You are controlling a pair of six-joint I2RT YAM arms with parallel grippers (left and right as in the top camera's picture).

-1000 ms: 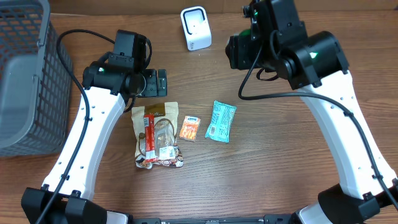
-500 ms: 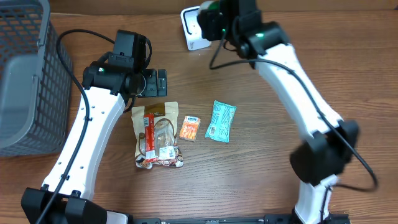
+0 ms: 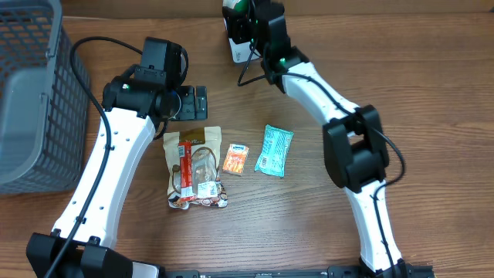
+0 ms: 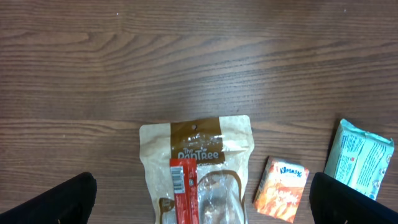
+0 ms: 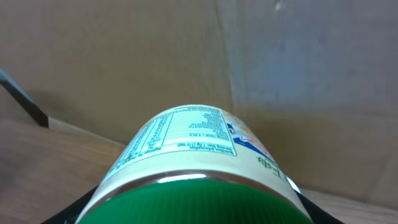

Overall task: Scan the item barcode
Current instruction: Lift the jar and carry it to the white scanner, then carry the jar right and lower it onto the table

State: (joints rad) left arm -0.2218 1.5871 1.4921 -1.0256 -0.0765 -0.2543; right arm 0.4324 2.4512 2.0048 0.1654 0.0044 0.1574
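Green-lidded canister [image 5: 193,155] pinched in right pincer [image 3: 247,22], swung leftward to white scanner [image 3: 238,51], left pincer [image 3: 191,102] spread, unmoved.

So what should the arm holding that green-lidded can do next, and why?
Probably a slight roll of the wrist. The right gripper holds the can by the white scanner, but in the wrist view only the nutrition panel shows, no barcode. Turning the can a little would likely bring the barcode round to the scanner's face.
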